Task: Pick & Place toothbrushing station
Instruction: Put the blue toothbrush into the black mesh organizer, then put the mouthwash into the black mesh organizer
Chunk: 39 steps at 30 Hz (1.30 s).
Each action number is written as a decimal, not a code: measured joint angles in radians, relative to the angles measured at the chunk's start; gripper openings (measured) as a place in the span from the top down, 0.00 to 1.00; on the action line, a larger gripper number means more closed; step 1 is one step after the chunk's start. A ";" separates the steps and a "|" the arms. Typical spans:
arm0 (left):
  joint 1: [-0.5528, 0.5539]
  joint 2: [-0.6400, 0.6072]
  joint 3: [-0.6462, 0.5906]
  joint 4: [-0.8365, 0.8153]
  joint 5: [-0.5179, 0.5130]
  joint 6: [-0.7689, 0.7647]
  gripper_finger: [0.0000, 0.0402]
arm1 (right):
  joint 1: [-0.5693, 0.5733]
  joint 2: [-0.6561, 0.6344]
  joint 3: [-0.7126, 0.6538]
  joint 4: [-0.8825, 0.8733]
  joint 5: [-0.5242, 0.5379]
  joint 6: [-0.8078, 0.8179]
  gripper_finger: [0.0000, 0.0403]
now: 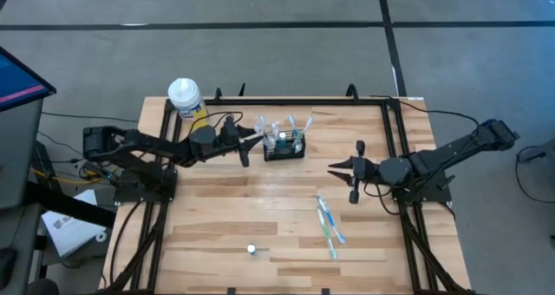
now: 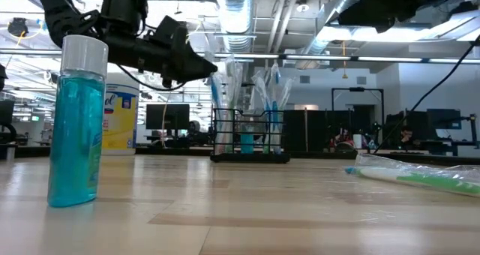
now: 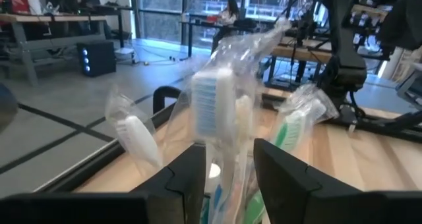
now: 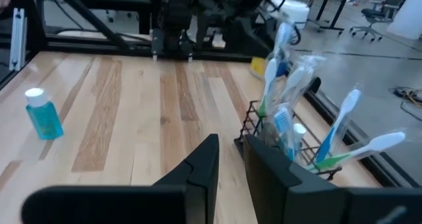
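Observation:
The toothbrushing station (image 1: 284, 145), a small black wire-mesh holder, stands on the wooden table toward its far edge, with several plastic-wrapped toothbrushes (image 4: 283, 85) upright in it. My left gripper (image 1: 257, 141) is level at the holder's left side, open. Its fingers stand on either side of one wrapped blue-and-white toothbrush (image 3: 217, 112) that sticks up out of the holder. My right gripper (image 1: 336, 168) hovers to the right of the holder and nearer the table's front. It points toward the holder (image 4: 264, 135), with a narrow gap between its fingers and nothing in it. My left gripper has its two fingers (image 3: 191, 174) level on either side of the wrapped toothbrush's upper part (image 3: 224, 151), coming from the table's left. Whether they touch the wrapper, I cannot tell. The toothbrush stands upright in the holder.
A white-capped yellow bottle (image 1: 186, 100) stands at the far left corner behind my left arm. Wrapped toothbrushes (image 1: 328, 226) lie loose on the table right of centre. A small bottle of blue liquid (image 1: 251, 250) stands near the front edge. A black frame borders the table.

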 joint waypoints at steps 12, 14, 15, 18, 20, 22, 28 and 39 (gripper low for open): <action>0.017 0.065 0.034 -0.003 -0.009 0.002 0.71 | -0.028 0.000 0.000 -0.006 -0.002 -0.003 0.84; 0.011 0.089 0.033 -0.024 -0.011 -0.004 0.72 | -0.028 0.000 0.000 -0.007 -0.002 -0.003 0.84; 0.007 0.101 0.033 -0.024 -0.011 -0.007 0.72 | -0.028 0.000 0.000 -0.007 -0.002 -0.003 0.84; 0.005 0.119 0.034 -0.015 -0.010 -0.023 0.72 | -0.027 0.000 0.000 -0.007 -0.002 -0.003 0.84; 0.005 0.136 0.033 -0.021 -0.010 -0.023 0.72 | -0.027 0.000 0.000 -0.006 -0.003 -0.003 0.84; 0.007 0.143 0.033 -0.017 -0.011 -0.023 0.71 | -0.027 0.000 0.000 -0.006 -0.003 -0.003 0.84; 0.005 0.164 0.033 -0.027 -0.003 -0.027 0.71 | -0.027 0.000 0.000 -0.007 -0.003 -0.003 0.84; 0.002 0.164 0.033 -0.077 0.085 -0.052 0.71 | -0.027 0.000 0.000 -0.007 -0.003 -0.002 0.84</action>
